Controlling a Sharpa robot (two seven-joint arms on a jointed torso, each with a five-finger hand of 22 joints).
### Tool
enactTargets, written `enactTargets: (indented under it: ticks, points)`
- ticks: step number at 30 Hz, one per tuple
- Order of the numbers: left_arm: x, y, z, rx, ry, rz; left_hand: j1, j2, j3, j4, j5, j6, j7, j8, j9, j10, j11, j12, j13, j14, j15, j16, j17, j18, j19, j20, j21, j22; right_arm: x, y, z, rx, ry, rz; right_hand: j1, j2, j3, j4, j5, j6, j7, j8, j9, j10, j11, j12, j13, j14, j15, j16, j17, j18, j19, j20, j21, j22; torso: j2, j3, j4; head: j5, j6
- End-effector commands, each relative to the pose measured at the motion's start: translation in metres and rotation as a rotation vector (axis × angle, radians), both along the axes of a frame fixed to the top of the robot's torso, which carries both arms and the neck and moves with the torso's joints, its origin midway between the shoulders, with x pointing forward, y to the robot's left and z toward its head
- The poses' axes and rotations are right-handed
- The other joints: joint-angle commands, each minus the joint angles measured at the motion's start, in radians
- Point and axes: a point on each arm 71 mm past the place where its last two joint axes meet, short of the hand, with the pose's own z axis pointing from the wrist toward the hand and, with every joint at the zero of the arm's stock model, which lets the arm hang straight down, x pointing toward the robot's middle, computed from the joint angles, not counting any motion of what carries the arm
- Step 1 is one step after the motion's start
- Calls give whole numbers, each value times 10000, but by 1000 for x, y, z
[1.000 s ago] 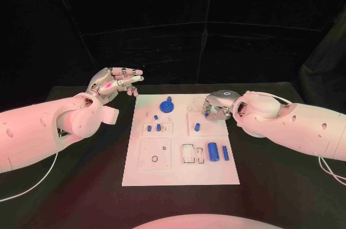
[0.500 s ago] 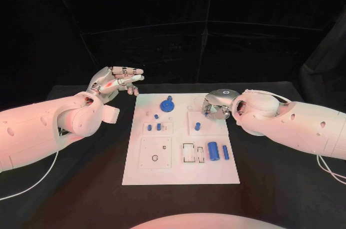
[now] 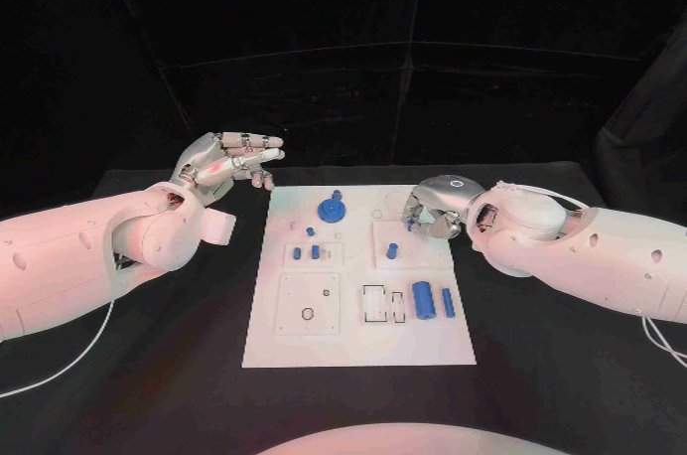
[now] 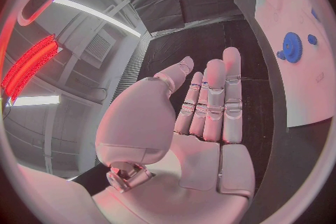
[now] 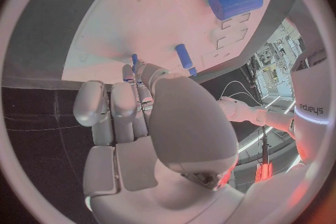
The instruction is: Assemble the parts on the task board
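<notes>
While the left robot hand (image 3: 229,161) hovers (empty), blue parts (image 3: 424,297) lie flat.

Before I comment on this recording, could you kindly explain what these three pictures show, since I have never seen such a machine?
It is a two-armed robot at a black table, and each white arm ends in a silver robot hand. One picture looks down from a camera on the robot's head; the two round pictures come from fisheye cameras at the wrists, each looking past that arm's own palm.

On the table lies a white task board carrying small blue parts: a gear, a thick cylinder, a thinner pin beside it, and some small pegs.

The left robot hand is raised beside the board's far corner, fingers straight, holding nothing. The right robot hand is curled over the board's far right edge; whether it grips anything cannot be told.
</notes>
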Motion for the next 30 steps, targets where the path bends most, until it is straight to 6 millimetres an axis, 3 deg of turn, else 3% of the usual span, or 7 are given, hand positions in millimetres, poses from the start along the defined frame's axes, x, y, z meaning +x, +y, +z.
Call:
enactTargets:
  ticks: [1,13,18,22,27,30]
  points:
    - [1,1,1,-70,3,-18,0,120,-65,2,51,-12,86,51,-13,-87,-22,49,4,-56,16,-35,-12,127,-52,50,-60,-12,-4,0,11,855,-770,69,-93,-15,90,-25,-29,18,21,-37,-5,30,31,-54,-4,287,-59,74,-8,-164,67,-20,52,16,-3,-2,-5,-12,27]
    - [1,1,1,-37,31,32,0,130,-110,5,51,-53,101,54,-17,-134,-8,65,1,-63,26,-26,-32,128,-43,60,-80,-33,-24,5,26,1804,-1169,297,-309,-132,409,-237,140,11,37,-48,-7,44,47,-119,1,286,-46,186,14,-195,157,-6,173,192,7,-6,6,-7,32]
    - [1,-1,1,-38,21,30,0,130,-110,5,51,-53,101,54,-17,-134,-8,65,1,-63,26,-26,-32,128,-43,60,-80,-33,-36,27,31,2243,-1040,884,-381,-162,510,-309,193,-6,54,-55,-10,31,61,-148,-1,286,-37,221,15,-203,177,0,206,235,10,3,6,97,14]
    - [-1,-8,1,-84,39,-112,7,135,-117,2,50,-62,102,56,-17,-145,-6,69,0,-64,28,-24,-37,129,-41,62,-85,-38,-42,53,31,2418,-764,1456,-433,-162,541,-318,189,-22,63,-62,-13,15,72,-164,-3,286,-30,241,22,-215,209,6,238,285,7,-23,30,133,9]
    - [-2,-16,1,-129,85,-288,8,136,-139,2,51,-81,109,57,-18,-167,0,77,-2,-69,33,-20,-46,129,-38,67,-94,-47,-49,81,27,2420,-319,2089,-468,-170,573,-344,194,-53,71,-73,-18,-11,81,-186,-6,285,-23,256,23,-212,198,11,234,276,8,-25,53,328,-63]
    - [-3,-20,1,-142,128,-374,4,134,-170,3,51,-106,118,60,-20,-197,9,89,-3,-76,40,-15,-58,129,-35,73,-107,-60,-54,94,19,2391,-2,2378,-477,-171,580,-350,196,-60,74,-75,-19,-16,83,-190,-7,284,-21,257,21,-213,200,13,238,281,12,-20,17,448,-48]
